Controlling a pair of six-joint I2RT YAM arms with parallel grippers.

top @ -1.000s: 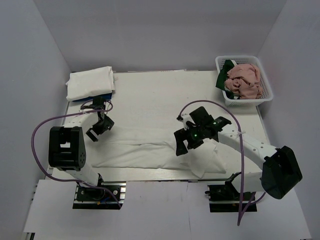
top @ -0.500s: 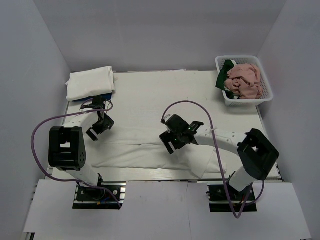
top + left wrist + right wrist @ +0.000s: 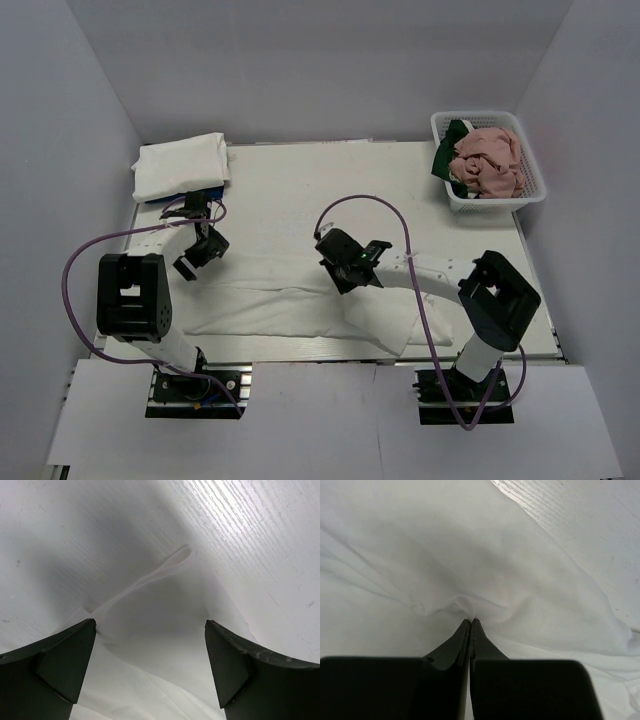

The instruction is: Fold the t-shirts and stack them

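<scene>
Along the near edge of the table [image 3: 290, 190], a white t-shirt [image 3: 270, 305] lies stretched out as a long, narrowed band, its right end lying fairly flat with a loosely folded, pointed flap. Near the band's middle, the right gripper [image 3: 471, 622] has its jaws pressed together on a small pinch of the cloth; the wrist view shows wrinkles fanning out from that pinch. Toward the left end, the left gripper [image 3: 150, 625] hangs just above the fabric with its jaws spread wide and nothing between them, a thin loop of hem lying on the table beyond its tips.

The step in hand looks like carrying one part of the shirt across to shorten the band. To do it well, the right arm should lift only enough for the fold to clear the layer beneath, then travel straight along the band so the edges line up. The left gripper would best come down and pin or pinch its end, since the loose cloth may otherwise slide with the pull.

A folded stack [image 3: 180, 165] waits at the far left corner. At the far right, a basket [image 3: 500, 200] holds a pink shirt [image 3: 487, 160] and a dark green shirt [image 3: 447, 150].
</scene>
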